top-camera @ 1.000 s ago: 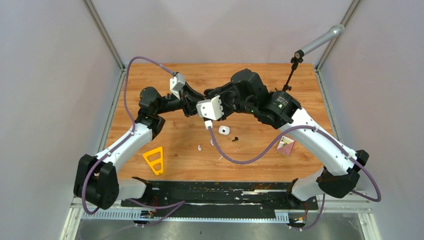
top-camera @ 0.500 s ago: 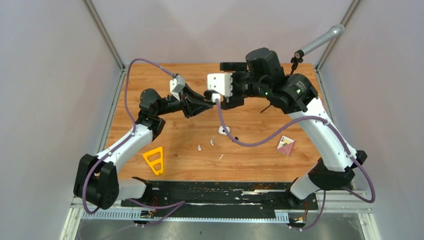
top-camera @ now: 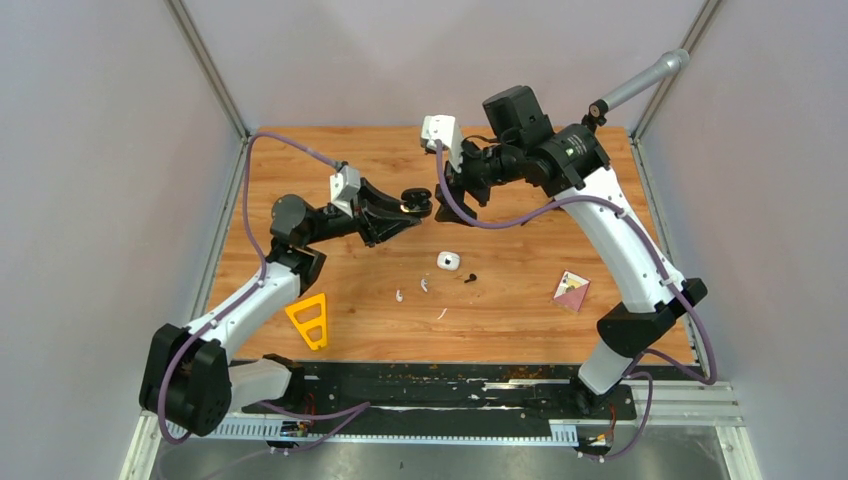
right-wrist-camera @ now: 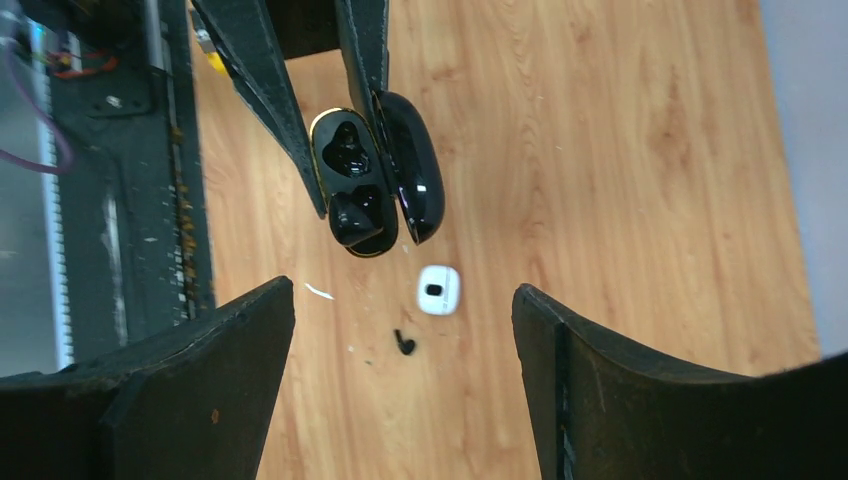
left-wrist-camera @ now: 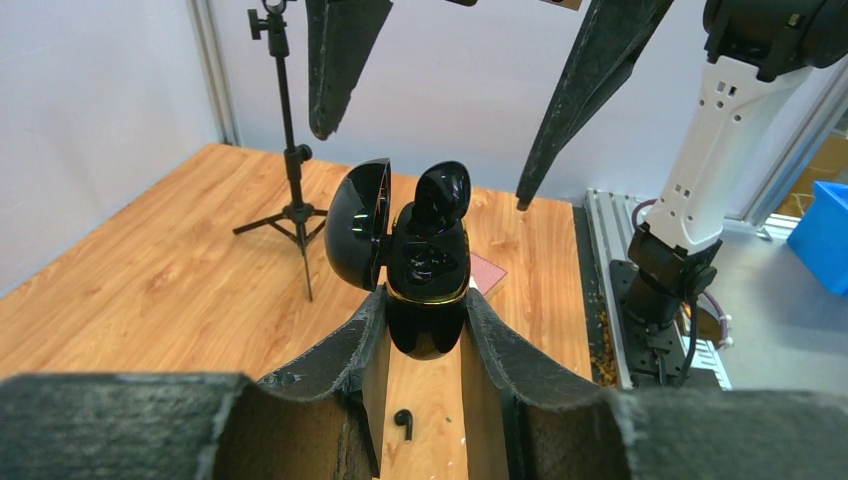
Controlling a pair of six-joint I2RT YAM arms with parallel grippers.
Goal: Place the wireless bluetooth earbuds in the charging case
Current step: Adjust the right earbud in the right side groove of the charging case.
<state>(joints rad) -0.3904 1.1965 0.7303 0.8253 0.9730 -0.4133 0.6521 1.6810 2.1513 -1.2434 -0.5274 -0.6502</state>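
Though close before — right claw (top-camera: 458,192) away.

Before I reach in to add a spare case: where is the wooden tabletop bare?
Bare wood lies between the yellow plastic triangle and the white earbuds, and between the black earbud and the patterned card. It is crowded around the white pebble-shaped case.

We see the black charging case (left-wrist-camera: 425,300) open, one black earbud (left-wrist-camera: 441,192) sticking up from it; a second black earbud (top-camera: 470,277) and two white earbuds (top-camera: 399,296) lie mid-worktop.
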